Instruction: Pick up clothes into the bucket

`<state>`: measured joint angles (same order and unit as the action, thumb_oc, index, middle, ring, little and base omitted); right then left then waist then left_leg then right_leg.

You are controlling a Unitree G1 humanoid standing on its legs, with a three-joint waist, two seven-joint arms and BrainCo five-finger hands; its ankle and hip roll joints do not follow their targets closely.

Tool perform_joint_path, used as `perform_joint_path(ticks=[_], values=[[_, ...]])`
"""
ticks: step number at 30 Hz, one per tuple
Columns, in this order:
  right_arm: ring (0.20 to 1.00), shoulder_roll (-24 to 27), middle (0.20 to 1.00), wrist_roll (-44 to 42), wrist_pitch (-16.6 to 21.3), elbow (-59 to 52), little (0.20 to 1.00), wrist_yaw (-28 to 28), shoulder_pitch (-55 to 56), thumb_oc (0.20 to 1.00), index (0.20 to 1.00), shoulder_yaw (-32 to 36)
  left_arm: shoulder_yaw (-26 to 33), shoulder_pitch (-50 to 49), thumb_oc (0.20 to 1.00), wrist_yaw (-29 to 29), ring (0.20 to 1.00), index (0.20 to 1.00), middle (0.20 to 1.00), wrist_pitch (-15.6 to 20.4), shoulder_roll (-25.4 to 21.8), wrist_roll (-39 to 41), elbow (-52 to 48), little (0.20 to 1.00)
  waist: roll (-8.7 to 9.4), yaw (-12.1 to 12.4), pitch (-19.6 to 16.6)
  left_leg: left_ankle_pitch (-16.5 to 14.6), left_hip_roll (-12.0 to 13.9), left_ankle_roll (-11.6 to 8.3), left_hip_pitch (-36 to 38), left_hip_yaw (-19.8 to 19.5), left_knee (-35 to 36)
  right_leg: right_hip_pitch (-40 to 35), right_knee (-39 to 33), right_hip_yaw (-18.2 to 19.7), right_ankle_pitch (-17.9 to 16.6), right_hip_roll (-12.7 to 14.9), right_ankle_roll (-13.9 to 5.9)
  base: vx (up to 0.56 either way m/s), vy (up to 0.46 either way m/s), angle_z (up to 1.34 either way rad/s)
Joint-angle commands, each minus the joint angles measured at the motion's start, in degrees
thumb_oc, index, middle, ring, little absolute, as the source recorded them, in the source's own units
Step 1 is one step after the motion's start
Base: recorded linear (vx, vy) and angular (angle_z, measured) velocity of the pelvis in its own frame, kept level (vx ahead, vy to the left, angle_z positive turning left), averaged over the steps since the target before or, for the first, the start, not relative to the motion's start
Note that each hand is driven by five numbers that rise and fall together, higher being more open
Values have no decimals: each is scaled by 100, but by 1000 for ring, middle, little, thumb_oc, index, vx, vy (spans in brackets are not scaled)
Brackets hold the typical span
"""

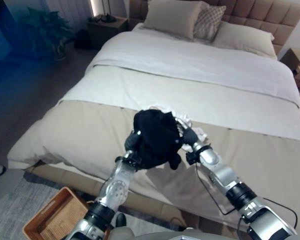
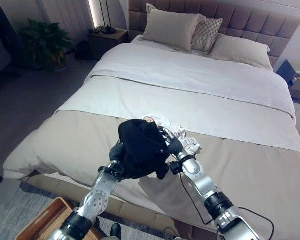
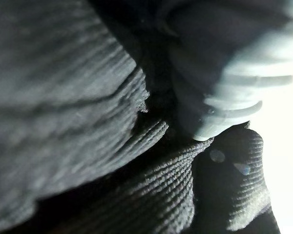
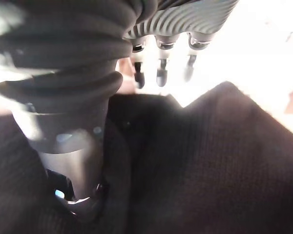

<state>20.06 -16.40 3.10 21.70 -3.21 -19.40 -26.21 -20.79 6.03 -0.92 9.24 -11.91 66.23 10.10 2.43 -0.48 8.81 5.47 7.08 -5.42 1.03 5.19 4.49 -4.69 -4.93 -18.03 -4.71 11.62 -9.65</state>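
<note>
Basket [image 1: 50, 220] sits on the floor below and to the left of the left hand [image 1: 132, 141], at the foot of the bed [image 1: 80, 135], likely the drop point. Both hands flank a bunched black garment [image 1: 157, 137], lifted clear of the cover, the left pressed into one side, the right hand [image 1: 190, 136] into the other, apparently to keep the bundle from unrolling. Left fingers are buried in the knit, and their curl cannot be told; the right fingers are wide open. Just beyond the hands a white garment [image 1: 187, 122] lies crumpled, not yet collected.
</note>
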Motion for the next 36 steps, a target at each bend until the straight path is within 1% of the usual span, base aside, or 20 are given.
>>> perform_joint_path(ticks=[1, 2, 4, 9, 11, 12, 14, 15, 17, 19, 21, 23, 24, 27, 29, 30, 31, 32, 35, 36], values=[[1000, -209, 1000, 86, 306, -17, 1000, -183, -312, 1000, 1000, 521, 475, 301, 200, -11, 200, 200, 200, 370, -233, -705, -700, 200, 334, 242, 368, -504, 160, 31, -13, -6, -564, 53, 934, -202, 247, 569, -295, -10, -16, 13], [1000, -210, 1000, 117, 311, 159, 1000, -148, -179, 1000, 1000, 614, 906, 114, 200, 42, 200, 200, 200, 482, -353, -873, -716, 200, 349, 293, 373, -494, 177, 20, -10, -40, -567, 59, 1009, -236, 290, 580, -284, 1, -22, 12], [1000, -174, 1000, 158, 298, 252, 1000, -94, -18, 1000, 1000, 703, 1315, -26, 200, 97, 200, 200, 200, 591, -553, -1309, -719, 200, 357, 353, 353, -472, 208, -7, 3, -75, -568, 29, 1084, -296, 349, 579, -268, -1, -28, 11], [1000, -100, 1000, 122, 310, 294, 1000, 32, 280, 1000, 1000, 933, 1844, -326, 200, 175, 200, 200, 200, 730, -563, -1408, -1005, 200, 372, 479, 289, -372, 291, -86, -17, -264, -499, -114, 1096, -543, 499, 494, -175, -21, -61, 22], [1000, -108, 1000, 56, 337, 396, 1000, 61, 357, 1000, 1000, 1027, 2037, -377, 200, 264, 200, 200, 200, 787, -634, -1648, -987, 200, 369, 564, 257, -234, 353, -190, -88, -428, -414, -181, 1077, -746, 571, 405, -109, -86, -129, 44], [1000, -64, 1000, 21, 386, 440, 1000, 49, 419, 1000, 1000, 1127, 2221, -359, 200, 420, 200, 200, 200, 852, -741, -1943, -1145, 200, 347, 725, 277, -69, 449, -320, -219, -675, -325, -227, 1146, -992, 727, 286, -39, -102, -138, 66], [1000, -45, 1000, -32, 404, 452, 1000, 49, 440, 1000, 1000, 1164, 2266, -331, 200, 436, 200, 200, 200, 880, -770, -2001, -1079, 200, 337, 744, 276, 26, 469, -367, -331, -820, -302, -218, 1150, -1130, 751, 238, 5, -140, -133, 65], [1000, -4, 1000, -143, 445, 383, 1000, 45, 458, 1000, 1000, 1217, 2369, -293, 200, 581, 200, 200, 200, 926, -790, -2174, -1092, 200, 266, 900, 401, 282, 552, -502, -553, -1129, -241, -184, 1181, -1366, 867, 85, 100, -142, -96, 58], [1000, -7, 1000, -231, 484, 410, 1000, 37, 449, 1000, 1000, 1242, 2510, -307, 200, 688, 200, 200, 200, 949, -767, -2240, -1045, 200, 235, 952, 425, 328, 597, -514, -730, -1317, -228, -102, 1171, -1496, 919, -4, 130, -164, -116, 80], [1000, 42, 1000, -252, 500, 379, 1000, 47, 503, 1000, 1000, 1273, 2533, -279, 200, 765, 200, 200, 200, 951, -742, -2335, -922, 200, 213, 965, 506, 271, 571, -502, -898, -1359, -486, -71, 1246, -1578, 908, 20, 140, -115, -30, 55], [1000, 130, 1000, -264, 482, 234, 1000, 89, 623, 1000, 1000, 1330, 2592, -194, 200, 872, 200, 200, 200, 988, -696, -2456, -847, 200, 200, 913, 625, 3, 492, -396, -1050, -1144, -968, 31, 1356, -1689, 873, 166, 147, -100, 83, 27], [1000, 133, 1000, -198, 484, 223, 1000, 102, 756, 1000, 1000, 1410, 2684, -206, 200, 1053, 200, 200, 200, 1048, -653, -2730, -690, 200, 108, 924, 645, 31, 418, -388, -1038, -1208, -801, 55, 1438, -1697, 871, 256, 110, 29, 132, 30], [1000, 134, 1000, -243, 501, 70, 1000, 120, 864, 1000, 1000, 1507, 2781, -187, 200, 1204, 200, 200, 200, 1088, -719, -2984, -577, 200, 114, 922, 722, -108, 401, -401, -1102, -1205, -827, 151, 1740, -1705, 987, 376, 29, 37, 56, 27], [1000, 146, 1000, -254, 536, -23, 1000, 97, 857, 1000, 1000, 1526, 2860, -86, 200, 1405, 200, 200, 200, 1162, -822, -3224, -541, 200, 151, 942, 898, -175, 323, -332, -1287, -1223, -975, 473, 2130, -1656, 1011, 559, -7, -102, 76, 22], [1000, 101, 1000, -325, 597, -96, 1000, 63, 737, 1000, 1000, 1505, 3032, 67, 200, 1772, 200, 200, 200, 1277, -947, -3547, -387, 200, 241, 1018, 1204, -325, 295, -288, -1617, -1195, -1423, 816, 2487, -1497, 1044, 715, -23, -173, 78, 7], [1000, 79, 1000, -369, 633, -88, 1000, 34, 688, 1000, 1000, 1508, 3088, 110, 200, 1864, 200, 200, 200, 1315, -995, -3627, -381, 200, 264, 1061, 1316, -231, 268, -240, -1783, -1191, -1533, 966, 2542, -1511, 922, 772, 39, -72, 28, 3], [1000, 78, 1000, -368, 634, -84, 1000, 38, 682, 1000, 1000, 1500, 3096, 112, 200, 1871, 200, 200, 200, 1314, -995, -3631, -375, 200, 279, 1048, 1293, -365, 292, -274, -1740, -1202, -1546, 954, 2593, -1418, 1048, 751, -32, -163, 59, -6], [1000, 37, 1000, -429, 692, -60, 1000, -56, 592, 1000, 1000, 1534, 3267, 149, 200, 2129, 200, 200, 200, 1398, -1068, -3784, -384, 200, 349, 1120, 1461, -305, 271, -199, -1987, -1207, -1739, 1208, 2748, -1432, 943, 825, 12, -58, 8, -14], [1000, -26, 1000, -518, 746, 2, 1000, -125, 523, 1000, 1000, 1530, 3417, 215, 200, 2359, 200, 200, 200, 1454, -1126, -3872, -344, 200, 460, 1175, 1547, -369, 268, -156, -2168, -1237, -1877, 1411, 2856, -1357, 979, 832, 6, -62, -25, -13], [1000, -30, 1000, -576, 785, 1, 1000, -188, 532, 1000, 1000, 1556, 3582, 286, 200, 2624, 200, 200, 200, 1498, -1187, -3943, -211, 200, 553, 1221, 1637, -546, 286, -183, -2286, -1292, -2043, 1475, 2992, -1317, 1140, 819, -75, 41, -108, -10]])
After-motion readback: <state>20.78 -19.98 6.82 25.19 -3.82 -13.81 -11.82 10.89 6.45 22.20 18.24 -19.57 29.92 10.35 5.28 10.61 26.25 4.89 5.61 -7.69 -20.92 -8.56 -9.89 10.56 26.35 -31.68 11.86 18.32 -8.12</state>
